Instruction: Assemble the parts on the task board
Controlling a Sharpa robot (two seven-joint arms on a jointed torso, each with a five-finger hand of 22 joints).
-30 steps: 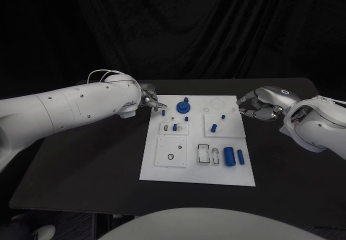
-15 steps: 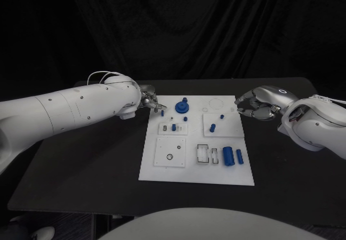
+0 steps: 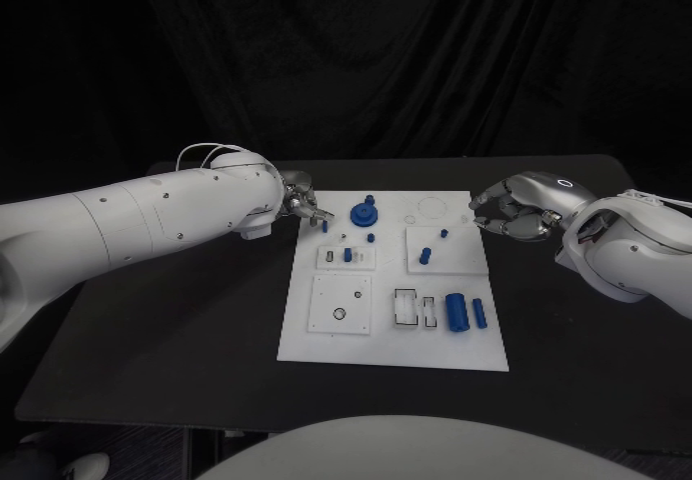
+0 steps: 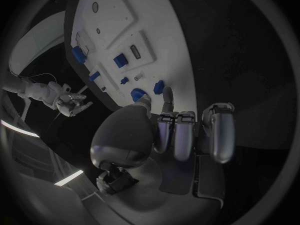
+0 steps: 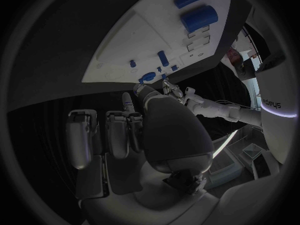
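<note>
The task board (image 3: pixel 397 335) sits mid-bench, white, w/ the black bench (image 3: pixel 173 330) showing all round it. Progress looks early to me: several blue parts stand in the board's far half, e.g. a round gear-like part (image 3: pixel 366 213) near the far left corner & a short peg (image 3: pixel 427 257) on the right-centre block, but two loose cylinders, a fat one (image 3: pixel 456 311) and a thin one (image 3: pixel 480 315), lie flat on the near right area, and next to them are rectangular slots (image 3: pixel 408 307) that look unfilled; the near left block has an open round hole (image 3: pixel 340 313) too. So a fair bit left, I'd judge, though I can't tell which seated parts count as finished. Left hand (image 3: pixel 300 200) hovers at the board's far left edge, just beside a small blue peg (image 3: pixel 326 226); in the left wrist view its fingers (image 4: pixel 177 135) are curled down close together above that edge w/ nothing visibly held, but whether a fingertip touches the peg I can't tell. Right hand (image 3: pixel 512 215) hangs just off the board's far right edge, fingers curled in, nothing seen in it. Nothing else on the bench; the only crowding is the cluster of small upright parts near the left hand, which could be knocked if it reaches in carelessly.
</note>
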